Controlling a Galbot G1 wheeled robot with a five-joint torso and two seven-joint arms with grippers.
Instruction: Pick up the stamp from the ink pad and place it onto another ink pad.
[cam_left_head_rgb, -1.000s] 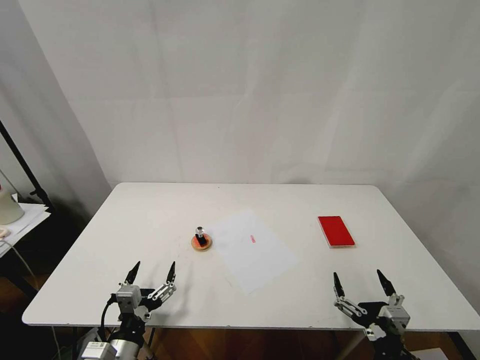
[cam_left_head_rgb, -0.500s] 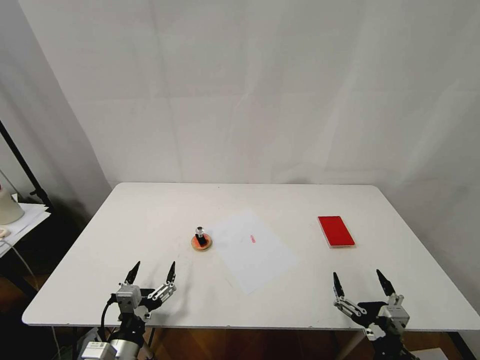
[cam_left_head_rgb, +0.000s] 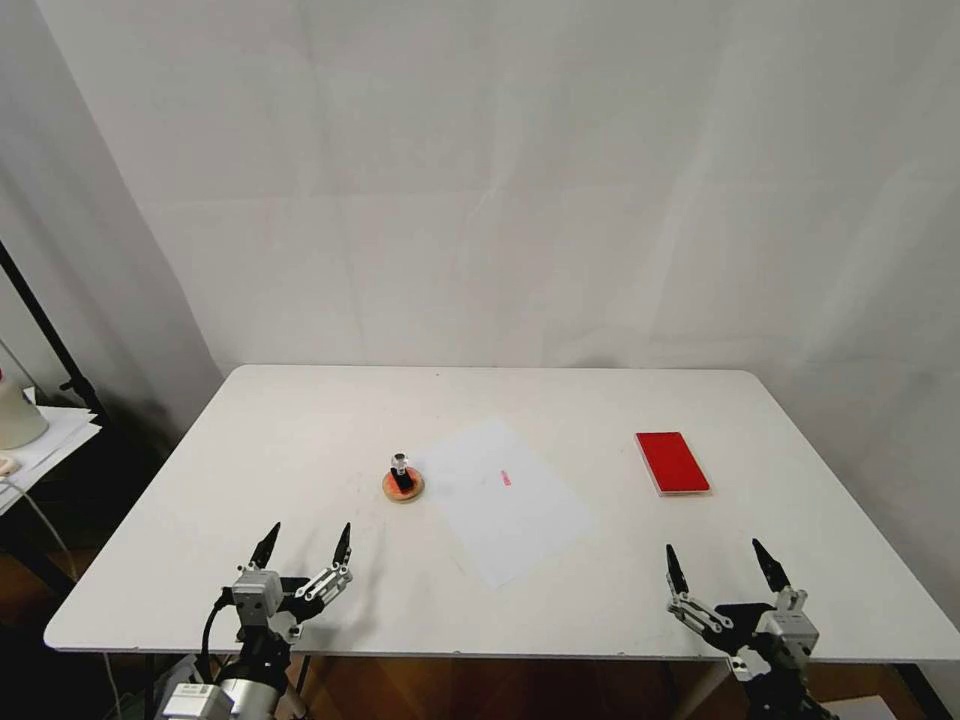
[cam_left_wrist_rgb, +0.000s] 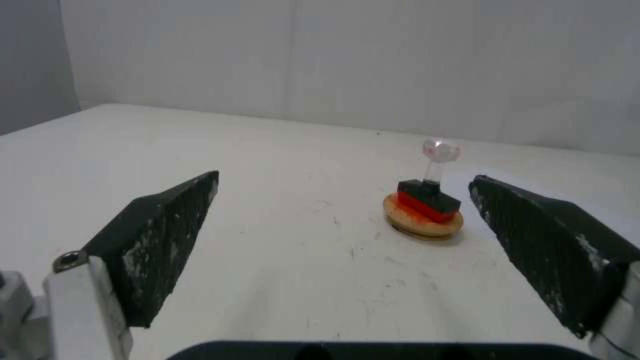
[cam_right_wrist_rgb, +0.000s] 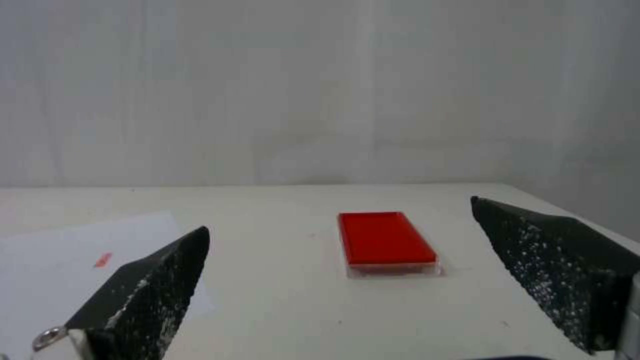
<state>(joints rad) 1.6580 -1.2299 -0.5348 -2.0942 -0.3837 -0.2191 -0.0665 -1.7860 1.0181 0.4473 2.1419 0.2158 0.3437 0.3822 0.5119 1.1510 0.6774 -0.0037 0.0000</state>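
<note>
- No change is seen against the earlier pictures: both claws and all things lie where they lay.
- The left claw (cam_left_head_rgb: 305, 546) is held released at the near edge of the bench (cam_left_head_rgb: 300, 420), nothing between its fingers (cam_left_wrist_rgb: 157, 240).
- The right claw (cam_left_head_rgb: 722, 566) is likewise spread at the near right edge, nothing gripped.
- Bare bench surface lies between each claw and the things beyond it.
- A white paper sheet (cam_left_head_rgb: 505, 500) with a small red mark (cam_left_head_rgb: 506, 478) is laid mid-bench.
- The stamp (cam_left_head_rgb: 400, 472) is stood upright on the round ink pad (cam_left_head_rgb: 403, 487), just left of the sheet.
- The red rectangular ink pad (cam_left_head_rgb: 672, 462) is found farther right, well apart, nothing resting on it.
</note>
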